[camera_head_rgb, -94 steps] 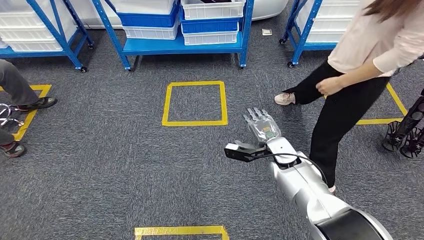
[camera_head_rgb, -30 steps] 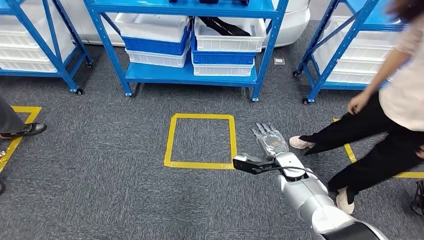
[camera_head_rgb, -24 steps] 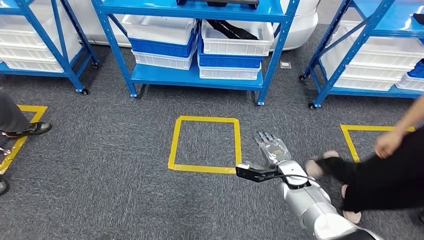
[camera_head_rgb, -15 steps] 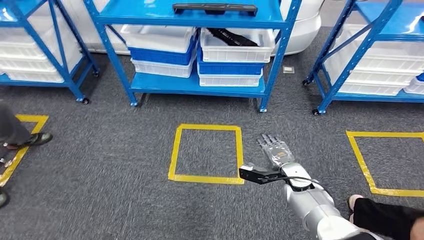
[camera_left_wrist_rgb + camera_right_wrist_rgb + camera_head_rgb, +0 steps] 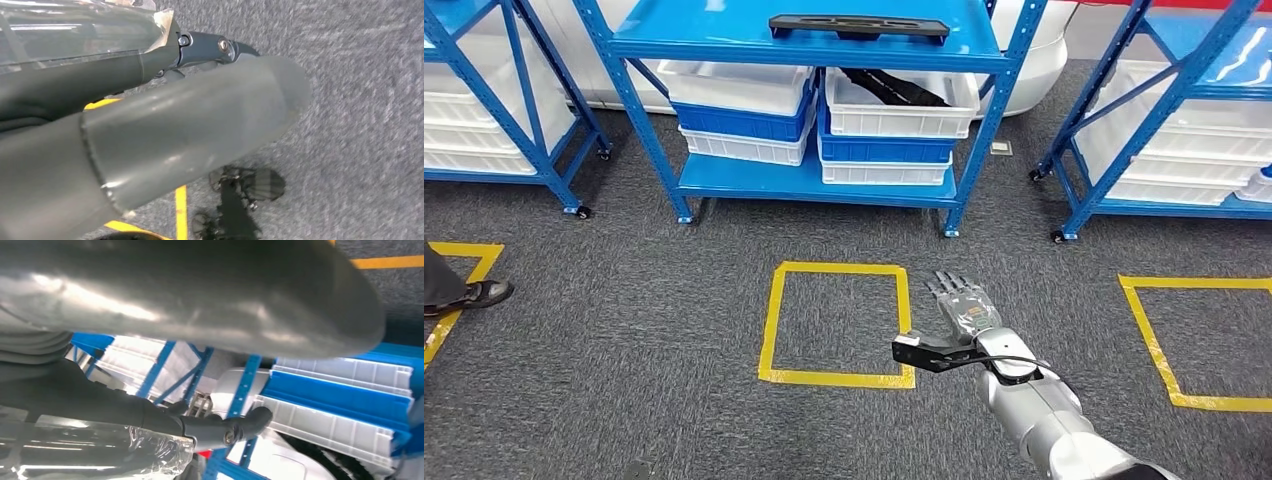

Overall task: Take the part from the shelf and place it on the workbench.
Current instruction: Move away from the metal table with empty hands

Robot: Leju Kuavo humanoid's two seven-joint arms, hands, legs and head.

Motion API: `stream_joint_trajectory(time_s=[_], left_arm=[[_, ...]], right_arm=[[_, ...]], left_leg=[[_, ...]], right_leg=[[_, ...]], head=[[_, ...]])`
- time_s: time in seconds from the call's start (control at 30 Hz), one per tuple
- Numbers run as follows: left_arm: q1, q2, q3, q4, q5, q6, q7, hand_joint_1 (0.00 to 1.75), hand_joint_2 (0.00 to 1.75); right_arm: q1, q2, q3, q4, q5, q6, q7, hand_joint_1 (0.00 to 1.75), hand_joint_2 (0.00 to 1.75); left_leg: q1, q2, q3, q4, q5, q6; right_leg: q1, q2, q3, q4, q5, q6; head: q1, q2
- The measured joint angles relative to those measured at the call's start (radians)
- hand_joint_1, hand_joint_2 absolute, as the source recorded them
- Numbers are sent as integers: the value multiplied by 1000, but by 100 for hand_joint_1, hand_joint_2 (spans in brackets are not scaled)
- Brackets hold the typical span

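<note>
Your robot's right hand [image 5: 961, 305] sat low and right of centre in the head view, on a silver arm [image 5: 1034, 405] rising from the bottom edge. Its fingers were spread flat and released, grasping nothing, with the thumb [image 5: 924, 353] stuck out sideways over the right edge of a yellow tape square [image 5: 837, 323] on the grey carpet [image 5: 644, 350].

The part [image 5: 859, 26], a long black bar, lay flat on the top level of the blue shelf [image 5: 809, 45] at top centre, well apart from that hand. Under it were stacked white and blue bins [image 5: 889, 125] on the lower level, one holding something black. More blue shelves with white bins [image 5: 469, 110] stood at the upper left and upper right. A second yellow tape square [image 5: 1204, 340] lay at the right edge, and a person's shoe [image 5: 479, 293] at the left edge.

In the left wrist view, the left hand [image 5: 150, 115] loomed close over carpet and yellow tape; you could not tell from it how the fingers lay.
</note>
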State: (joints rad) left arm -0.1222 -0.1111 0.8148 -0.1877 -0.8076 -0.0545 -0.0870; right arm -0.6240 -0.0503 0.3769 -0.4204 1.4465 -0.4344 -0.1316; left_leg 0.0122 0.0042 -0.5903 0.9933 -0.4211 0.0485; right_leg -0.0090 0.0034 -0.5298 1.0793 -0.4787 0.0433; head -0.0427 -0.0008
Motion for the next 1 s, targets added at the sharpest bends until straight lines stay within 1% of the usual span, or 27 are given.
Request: stream_joint_trajectory(time_s=[0.03,0.07,0.13,0.17,0.2,0.23,0.27,0.3,0.33,0.37,0.4,0.43,0.47,0.5,0.53,0.57,0.6,0.63,0.67,0.7,0.73,0.77,0.83,0.87,0.9,0.97,1.0], left_arm=[[-1,0,0,0,0,0,0,0,0],[-1,1,0,0,0,0,0,0,0],[0,1,0,0,-1,0,0,0,0],[1,1,0,0,-1,0,0,0,0],[2,1,0,0,-2,0,0,0,0],[3,0,0,0,-2,0,0,0,0],[3,0,0,0,-2,0,0,0,0],[4,0,0,0,-3,0,0,0,0],[4,-1,0,1,-4,0,0,0,0],[4,-1,0,1,-4,0,0,0,0],[4,-1,0,1,-5,0,0,0,0],[2,-1,0,1,-5,0,0,0,0],[0,-1,0,0,-6,-1,0,0,0],[-2,-1,0,0,-6,-1,0,0,0],[-3,-2,0,0,-7,-2,-1,0,0],[-2,-2,0,0,-8,-3,-1,0,0],[-1,-3,0,0,-8,-4,-1,0,0],[1,-3,0,0,-9,-4,-1,0,0],[2,-2,0,0,-10,-4,-1,0,0],[3,-2,0,0,-10,-4,-1,0,0],[3,-2,0,0,-11,-4,-1,0,0],[5,-2,0,0,-11,-4,-1,0,0],[8,-1,0,0,-11,-4,-1,0,0],[10,-1,0,0,-12,-4,-1,0,0],[10,-1,0,0,-12,-4,-1,0,0],[9,-3,1,0,-13,-4,-1,0,0],[8,-4,1,0,-14,-4,-1,0,0]], right_arm=[[1,0,0,0,0,0,0,0,0],[4,1,0,0,-1,0,1,0,0],[15,-1,-1,1,-4,0,4,0,0],[22,-2,-2,1,-6,0,6,0,0],[28,-3,-3,1,-8,0,7,0,0],[33,-4,-4,1,-9,0,8,0,0],[37,-4,-6,2,-10,0,10,0,0],[41,-4,-7,4,-11,0,12,0,0],[44,-5,-8,5,-12,-1,14,0,0],[48,-6,-8,7,-12,-1,16,0,0],[50,-6,-9,8,-13,-1,18,0,0],[50,-6,-10,8,-15,-1,18,0,0],[49,-7,-12,7,-17,-1,19,0,0],[49,-8,-14,7,-19,1,19,0,0],[50,-8,-17,7,-23,2,20,0,0],[54,-9,-21,8,-27,4,22,0,0],[60,-10,-25,9,-32,8,25,0,0],[68,-10,-31,11,-41,13,31,0,0],[77,-12,-39,13,-50,19,37,0,0],[86,-14,-48,16,-61,24,42,0,0],[94,-17,-57,19,-70,27,45,0,0],[100,-19,-66,22,-76,27,46,0,0],[106,-23,-78,28,-82,29,46,0,0],[108,-25,-83,30,-83,31,45,0,0],[109,-27,-87,31,-86,33,46,0,0],[111,-33,-102,33,-107,41,57,0,0],[116,-38,-115,34,-131,44,65,0,0]], left_leg=[[-1,-1,6,0,-6,5],[-2,-3,11,0,-14,9],[-5,-8,30,0,-35,13],[-6,-12,44,0,-46,14],[-7,-15,60,0,-59,13],[-9,-17,78,0,-73,12],[-10,-18,91,-1,-88,9],[-11,-19,106,0,-103,6],[-12,-20,118,-2,-117,1],[-13,-20,130,-4,-127,-4],[-13,-20,142,-3,-131,-10],[-13,-19,144,8,-125,-16],[-12,-16,131,41,-110,-21],[-11,-14,99,97,-93,-25],[-9,-11,55,167,-83,-30],[-6,-9,3,236,-91,-35],[-3,-9,-45,289,-120,-40],[0,-9,-85,316,-164,-46],[3,-9,-115,320,-205,-50],[5,-8,-133,300,-228,-53],[7,-8,-140,261,-221,-54],[8,-7,-137,202,-172,-53],[6,-6,-125,78,-27,-45],[4,-6,-118,38,25,-39],[1,-7,-113,16,47,-33],[0,-7,-86,6,45,-17],[-1,-7,-69,4,43,-9]], right_leg=[[-2,0,-35,51,-4,-1],[-2,0,-75,105,-18,-5],[-2,0,-159,196,-69,-12],[-2,0,-183,200,-91,-13],[-1,0,-192,172,-96,-10],[-1,0,-188,118,-80,-4],[0,-2,-178,48,-36,5],[2,-4,-166,-14,23,11],[6,-6,-153,-57,71,8],[10,-7,-142,-81,106,-1],[12,-7,-131,-87,116,-14],[12,-5,-116,-91,110,-29],[9,-3,-103,-97,104,-40],[4,-2,-87,-103,96,-51],[1,0,-70,-109,87,-60],[0,0,-54,-112,75,-67],[-2,1,-39,-114,62,-70],[-2,3,-23,-114,48,-70],[-3,5,-6,-114,33,-68],[-4,7,12,-114,18,-65],[-5,8,31,-114,3,-62],[-6,8,46,-115,-13,-58],[-3,10,72,-114,-45,-49],[0,12,81,-119,-61,-44],[4,13,95,-118,-69,-36],[8,13,112,-104,-70,-21],[10,12,106,-66,-62,-14]], head=[[1,0],[1,0],[2,0],[3,0],[3,0],[4,0],[4,0],[3,0],[4,0],[4,0],[5,0],[6,0],[7,0],[7,0],[6,0],[6,0],[4,0],[5,0],[4,0],[5,0],[4,0],[5,0],[3,0],[5,0],[7,0],[12,0],[12,0]])
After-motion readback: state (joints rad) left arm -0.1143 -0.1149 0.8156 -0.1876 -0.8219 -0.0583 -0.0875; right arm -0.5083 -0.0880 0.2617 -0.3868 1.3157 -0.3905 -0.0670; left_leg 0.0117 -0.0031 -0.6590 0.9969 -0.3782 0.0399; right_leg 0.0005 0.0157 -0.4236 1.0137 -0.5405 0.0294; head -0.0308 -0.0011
